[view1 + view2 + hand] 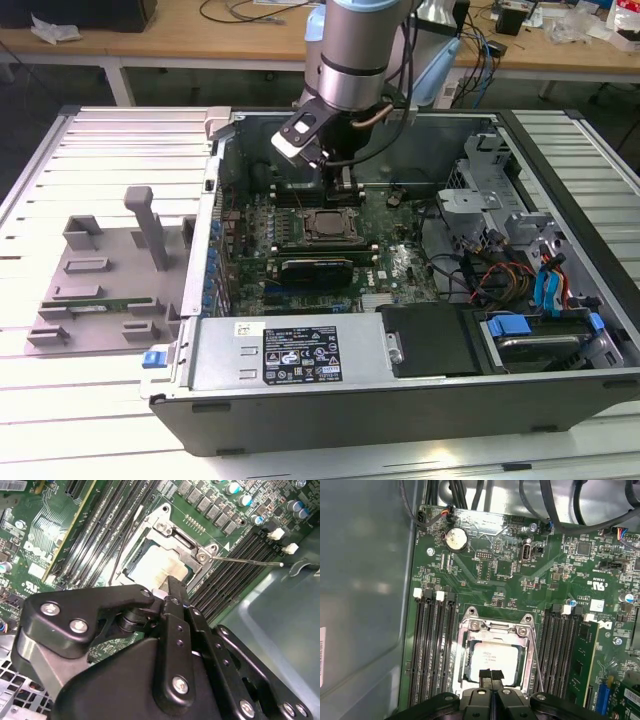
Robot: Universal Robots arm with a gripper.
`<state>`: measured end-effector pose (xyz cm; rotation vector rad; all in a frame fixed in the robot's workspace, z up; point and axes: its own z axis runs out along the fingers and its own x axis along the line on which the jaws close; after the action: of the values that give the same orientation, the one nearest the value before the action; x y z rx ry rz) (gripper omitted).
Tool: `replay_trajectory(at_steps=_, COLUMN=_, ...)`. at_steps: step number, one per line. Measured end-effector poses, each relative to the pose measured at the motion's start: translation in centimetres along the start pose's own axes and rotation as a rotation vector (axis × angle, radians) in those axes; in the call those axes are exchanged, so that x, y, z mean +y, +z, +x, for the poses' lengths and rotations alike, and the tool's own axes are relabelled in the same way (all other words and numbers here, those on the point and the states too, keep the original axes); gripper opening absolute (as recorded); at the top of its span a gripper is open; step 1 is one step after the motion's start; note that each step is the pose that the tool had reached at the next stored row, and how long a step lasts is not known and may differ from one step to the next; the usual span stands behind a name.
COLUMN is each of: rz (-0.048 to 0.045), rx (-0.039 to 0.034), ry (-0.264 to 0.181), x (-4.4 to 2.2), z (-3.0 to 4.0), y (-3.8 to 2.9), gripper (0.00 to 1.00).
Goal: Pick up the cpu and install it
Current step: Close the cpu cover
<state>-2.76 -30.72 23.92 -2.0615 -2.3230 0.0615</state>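
Note:
The cpu (pixel 495 655) lies flat in the motherboard socket, its dull silver top showing inside the metal socket frame (pixel 470 645); the second wrist view shows the cpu (pixel 150 567) too. My gripper (pixel 491 674) hangs just over the chip's near edge with its two black fingertips pressed together and nothing between them. From the second wrist view, the gripper (pixel 172 586) sits right above the chip. In the exterior view, the gripper (pixel 347 185) reaches down into the open computer case just behind the socket (pixel 325 226).
A thin socket lever (pixel 537 660) juts out beside the frame. Black memory slots (pixel 432 650) flank the socket, and a green memory stick (pixel 582 660) stands in one. Case walls (pixel 215 200), drive bays (pixel 520 240) and cables hem in the board. A grey fixture (pixel 100 270) sits at the exterior view's left.

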Motion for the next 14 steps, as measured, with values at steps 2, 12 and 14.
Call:
replay_trajectory(at_steps=2, rz=-0.0001, rx=0.0001, ry=0.0, x=-0.02, z=0.0, y=-0.31, gripper=0.11)
replay_trajectory(at_steps=12, rz=0.0, rx=0.0, ry=0.0, x=-0.11, z=0.0, y=-2.07, gripper=0.11)
replay_trajectory(at_steps=14, rz=0.0, rx=0.0, ry=0.0, x=-0.14, z=0.0, y=-2.57, gripper=0.11)
